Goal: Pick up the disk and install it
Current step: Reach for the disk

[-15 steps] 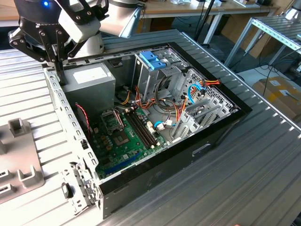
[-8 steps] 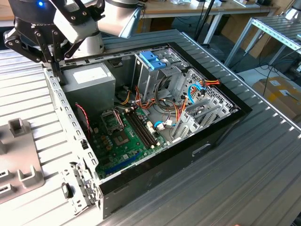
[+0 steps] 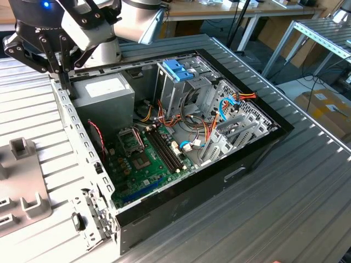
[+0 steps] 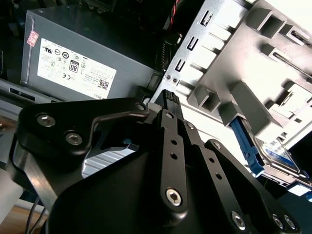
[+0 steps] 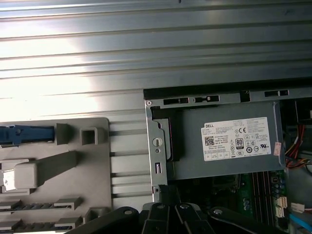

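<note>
The disk (image 4: 277, 159) lies in the grey holder (image 4: 253, 73), its white-and-blue label and a blue rail (image 4: 243, 140) partly showing under the holder's ribs. In the first wrist view, one blue rail (image 5: 23, 134) pokes out along the holder (image 5: 53, 165). My gripper (image 3: 63, 76) hangs over the rear wall of the open computer case (image 3: 71, 126), between the holder and the power supply. Its black fingers (image 4: 168, 97) stand together with nothing between them. The gripper is apart from the disk.
A grey power supply (image 3: 104, 90) with a white sticker fills the case's rear corner. A metal drive cage with a blue latch (image 3: 178, 68) stands at the far side, beside cables and the green motherboard (image 3: 142, 159). A ribbed metal table (image 3: 307, 181) surrounds the case.
</note>
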You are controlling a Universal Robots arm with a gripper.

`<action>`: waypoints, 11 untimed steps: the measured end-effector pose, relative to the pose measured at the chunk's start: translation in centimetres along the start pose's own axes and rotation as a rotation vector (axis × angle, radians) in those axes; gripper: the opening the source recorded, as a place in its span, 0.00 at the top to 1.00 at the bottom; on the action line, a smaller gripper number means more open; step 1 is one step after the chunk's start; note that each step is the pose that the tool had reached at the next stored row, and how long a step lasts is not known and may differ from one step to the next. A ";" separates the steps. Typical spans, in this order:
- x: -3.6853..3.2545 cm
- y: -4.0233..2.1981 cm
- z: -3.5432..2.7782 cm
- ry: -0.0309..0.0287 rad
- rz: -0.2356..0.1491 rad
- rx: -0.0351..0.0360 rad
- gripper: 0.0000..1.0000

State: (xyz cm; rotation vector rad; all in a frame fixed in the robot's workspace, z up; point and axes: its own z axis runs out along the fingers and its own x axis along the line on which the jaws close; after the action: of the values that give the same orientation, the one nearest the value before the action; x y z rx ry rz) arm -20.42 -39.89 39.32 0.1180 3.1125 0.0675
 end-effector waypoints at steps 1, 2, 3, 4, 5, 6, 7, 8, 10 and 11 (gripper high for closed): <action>0.04 0.00 0.00 0.0000 0.000 -0.0001 0.89; 0.08 -0.01 0.00 0.0000 0.000 -0.0001 0.89; 0.12 -0.01 0.00 0.0000 0.000 -0.0001 0.89; 0.16 -0.01 0.00 0.0000 0.000 0.0000 0.89; 0.20 -0.01 0.00 0.0000 0.000 -0.0001 0.89; 0.21 -0.01 0.00 0.0000 0.000 -0.0001 0.89; 0.23 -0.02 -0.01 0.0000 0.000 0.0000 0.89; 0.25 -0.02 0.00 0.0000 0.000 -0.0001 0.89; 0.27 -0.02 0.00 -0.0001 0.000 -0.0001 0.89; 0.29 -0.02 -0.01 0.0000 0.000 0.0000 0.89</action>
State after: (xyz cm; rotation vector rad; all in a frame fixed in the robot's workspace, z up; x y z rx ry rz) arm -20.71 -39.89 39.31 0.1181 3.1125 0.0676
